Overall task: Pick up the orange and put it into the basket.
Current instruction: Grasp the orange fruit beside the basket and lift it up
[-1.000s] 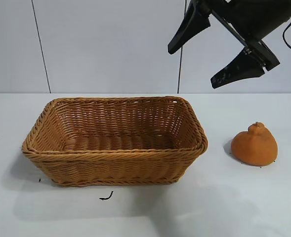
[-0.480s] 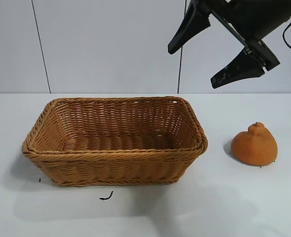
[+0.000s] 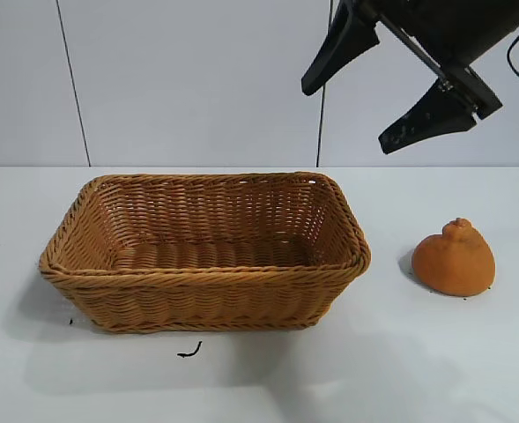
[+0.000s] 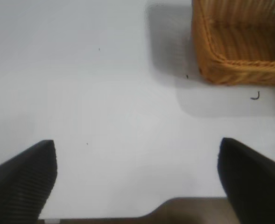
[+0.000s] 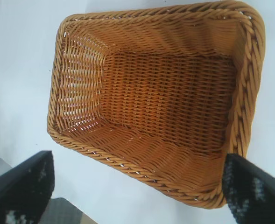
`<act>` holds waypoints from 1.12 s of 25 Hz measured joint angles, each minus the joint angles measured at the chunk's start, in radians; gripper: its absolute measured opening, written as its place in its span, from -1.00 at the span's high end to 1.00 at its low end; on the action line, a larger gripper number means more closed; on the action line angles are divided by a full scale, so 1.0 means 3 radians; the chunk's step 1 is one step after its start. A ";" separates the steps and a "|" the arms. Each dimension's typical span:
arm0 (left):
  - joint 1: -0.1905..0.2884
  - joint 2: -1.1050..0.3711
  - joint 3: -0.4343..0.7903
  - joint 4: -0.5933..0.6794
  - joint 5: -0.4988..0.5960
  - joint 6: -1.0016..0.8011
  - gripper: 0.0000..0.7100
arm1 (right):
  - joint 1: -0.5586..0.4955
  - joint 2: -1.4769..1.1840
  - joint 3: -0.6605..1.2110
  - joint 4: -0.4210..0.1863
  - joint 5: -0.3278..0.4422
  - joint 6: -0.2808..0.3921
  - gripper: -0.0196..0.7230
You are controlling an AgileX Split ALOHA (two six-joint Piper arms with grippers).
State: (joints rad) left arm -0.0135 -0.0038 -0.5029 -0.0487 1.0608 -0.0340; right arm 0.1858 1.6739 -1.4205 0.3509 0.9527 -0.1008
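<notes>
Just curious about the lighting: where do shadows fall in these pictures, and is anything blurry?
Exterior view: soft shadows spread left of and in front of the basket, and a faint one beside the orange. Left wrist view: grey shadow patches edge the basket corner, and the near tool fingers look soft. Right wrist view: the weave is crisp.

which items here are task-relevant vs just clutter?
Job:
- orange, on the table right of the basket
- basket, nothing in it
- right gripper, open, high above both

Lying about:
- small dark curl on the table in front of the basket
- left gripper, open, off to the side
</notes>
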 joint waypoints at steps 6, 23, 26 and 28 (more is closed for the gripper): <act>0.0000 0.0000 0.0000 0.0000 0.0000 0.0000 -0.89 | -0.0004 0.0040 -0.0107 -0.1096 0.0047 0.0537 -0.93; 0.0000 0.0000 0.0000 0.0000 0.0000 0.0000 -0.89 | -0.0299 0.1021 -0.0110 -0.0947 -0.0022 0.0488 -0.93; 0.0000 0.0000 0.0000 0.0000 0.0000 0.0000 -0.89 | -0.0299 0.1188 -0.0110 -0.0928 -0.0069 0.0488 -0.93; 0.0000 0.0000 0.0000 0.0000 0.0000 0.0000 -0.89 | -0.0299 0.1291 -0.0110 -0.0928 -0.0071 0.0488 -0.93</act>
State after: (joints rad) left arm -0.0135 -0.0038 -0.5029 -0.0487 1.0608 -0.0340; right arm 0.0961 2.0612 -1.4535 0.0724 0.9314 0.0454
